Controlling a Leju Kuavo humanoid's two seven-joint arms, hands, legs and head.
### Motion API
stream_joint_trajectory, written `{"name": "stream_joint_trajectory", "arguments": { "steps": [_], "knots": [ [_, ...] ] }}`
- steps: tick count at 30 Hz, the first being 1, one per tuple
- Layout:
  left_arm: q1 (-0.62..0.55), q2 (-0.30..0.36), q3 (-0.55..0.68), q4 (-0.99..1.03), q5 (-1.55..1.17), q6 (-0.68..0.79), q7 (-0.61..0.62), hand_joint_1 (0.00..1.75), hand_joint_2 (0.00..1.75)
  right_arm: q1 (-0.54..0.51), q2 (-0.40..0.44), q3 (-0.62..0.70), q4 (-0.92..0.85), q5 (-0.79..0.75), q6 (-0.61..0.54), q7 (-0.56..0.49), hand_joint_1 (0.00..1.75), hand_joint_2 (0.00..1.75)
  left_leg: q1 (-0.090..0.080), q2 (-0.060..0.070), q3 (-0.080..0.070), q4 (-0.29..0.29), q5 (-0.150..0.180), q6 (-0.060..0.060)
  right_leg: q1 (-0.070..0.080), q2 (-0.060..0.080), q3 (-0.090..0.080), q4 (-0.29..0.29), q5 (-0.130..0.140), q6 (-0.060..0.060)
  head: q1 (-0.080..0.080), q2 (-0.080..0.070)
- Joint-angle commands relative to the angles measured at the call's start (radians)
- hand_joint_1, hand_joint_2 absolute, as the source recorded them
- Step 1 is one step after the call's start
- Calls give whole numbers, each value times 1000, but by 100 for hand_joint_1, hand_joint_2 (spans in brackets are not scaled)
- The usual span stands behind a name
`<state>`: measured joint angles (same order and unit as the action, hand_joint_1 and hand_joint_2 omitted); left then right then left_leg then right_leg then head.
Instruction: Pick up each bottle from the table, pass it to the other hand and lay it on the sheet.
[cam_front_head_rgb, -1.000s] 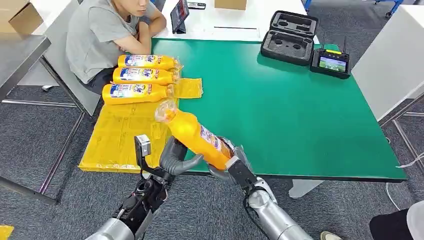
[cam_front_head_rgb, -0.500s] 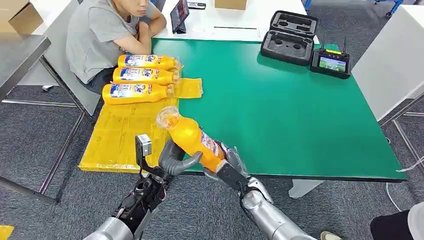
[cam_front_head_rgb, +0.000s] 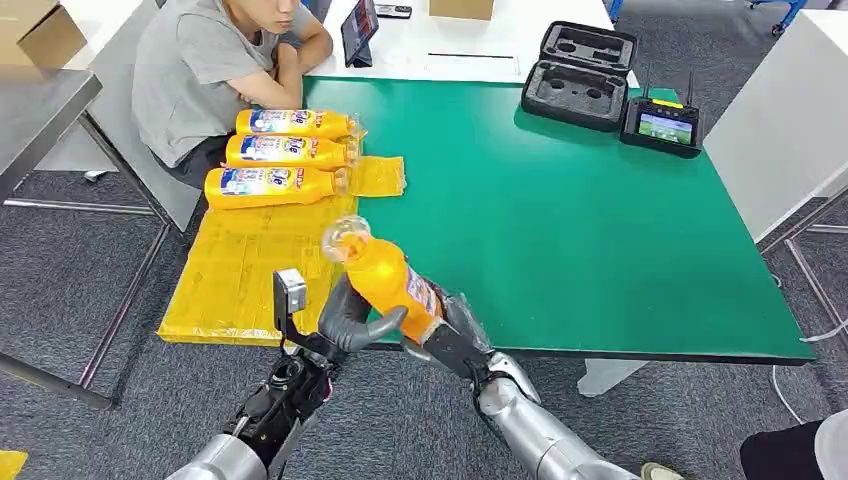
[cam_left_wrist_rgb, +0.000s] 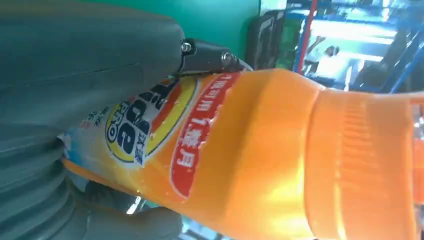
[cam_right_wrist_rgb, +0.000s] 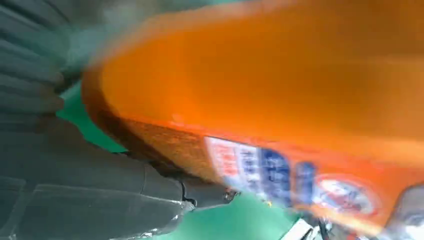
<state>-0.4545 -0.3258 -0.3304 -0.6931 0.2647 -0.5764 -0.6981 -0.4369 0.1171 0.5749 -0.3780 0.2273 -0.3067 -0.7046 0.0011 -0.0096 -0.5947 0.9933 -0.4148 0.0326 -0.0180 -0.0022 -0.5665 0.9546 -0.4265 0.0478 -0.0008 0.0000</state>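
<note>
An orange bottle (cam_front_head_rgb: 385, 280) with a clear cap hangs tilted over the table's near edge, cap toward the yellow sheet (cam_front_head_rgb: 240, 270). My right hand (cam_front_head_rgb: 450, 338) grips its base; its thumb (cam_right_wrist_rgb: 150, 195) lies under the bottle (cam_right_wrist_rgb: 270, 100). My left hand (cam_front_head_rgb: 350, 318) cups the bottle's middle from the sheet side, thumb (cam_left_wrist_rgb: 100, 65) and fingers spread around the label (cam_left_wrist_rgb: 165, 130), not visibly clamped. Three more orange bottles (cam_front_head_rgb: 285, 152) lie side by side at the sheet's far end.
A person in a grey shirt (cam_front_head_rgb: 195, 70) sits at the table's far left corner, beside the laid bottles. A black foam case (cam_front_head_rgb: 580, 70) and a controller with a screen (cam_front_head_rgb: 660, 125) stand at the far right of the green table (cam_front_head_rgb: 580, 240). A tablet (cam_front_head_rgb: 360, 30) stands behind.
My right hand has carried the bottle left and toward me, deeper between the left hand's thumb and fingers. The bottle stands more upright. The left hand has barely moved.
</note>
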Motion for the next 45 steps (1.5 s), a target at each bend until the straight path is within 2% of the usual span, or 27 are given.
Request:
{"name": "stream_joint_trajectory", "arguments": {
  "steps": [1,25,30,32,37,38,39,41,45],
  "knots": [
    [-19,18,-11,7,-25,14,0,175,175,-37,6,-45,29,-23,-18,6,0,0,1,4,4,4,-5,-3,2,3,3,5,-4,-4,0,0],
    [-22,25,-7,2,-30,23,0,175,175,-28,2,-50,24,-27,-15,6,0,0,0,2,2,1,-1,-1,1,2,1,1,-1,-2,0,0],
    [0,44,-1,-72,-94,91,0,175,175,-13,-1,-52,12,-28,-14,6,0,0,1,3,3,1,-2,-2,1,3,2,1,-2,-3,0,0],
    [12,59,-4,-152,-194,231,0,175,175,-7,0,-57,8,-31,-19,6,0,0,1,4,4,1,-3,-2,1,3,3,2,-2,-3,0,0],
    [5,82,24,-221,-219,274,0,175,175,-6,2,-64,11,-35,-20,6,0,0,1,3,1,1,-2,-2,1,2,1,1,-1,-3,0,0],
    [-78,152,-132,-77,-470,525,8,171,175,8,-2,-88,-3,-56,-14,6,0,0,0,2,0,0,0,-1,0,2,0,0,0,-1,0,0],
    [-130,184,-99,-25,-823,1028,0,175,175,28,-9,-96,-23,-56,-13,6,0,0,1,3,2,1,-2,-2,1,3,1,1,-1,-3,0,0],
    [-170,215,-114,18,-917,1115,38,173,175,44,-10,-97,-39,-61,-6,6,0,0,1,2,3,0,-1,-3,2,1,2,1,-1,-3,0,0],
    [-199,206,-145,81,-1027,1183,111,173,175,47,3,-95,-41,-64,3,6,0,0,2,4,2,1,-1,-3,2,3,0,2,0,-4,0,0]
  ]
}}
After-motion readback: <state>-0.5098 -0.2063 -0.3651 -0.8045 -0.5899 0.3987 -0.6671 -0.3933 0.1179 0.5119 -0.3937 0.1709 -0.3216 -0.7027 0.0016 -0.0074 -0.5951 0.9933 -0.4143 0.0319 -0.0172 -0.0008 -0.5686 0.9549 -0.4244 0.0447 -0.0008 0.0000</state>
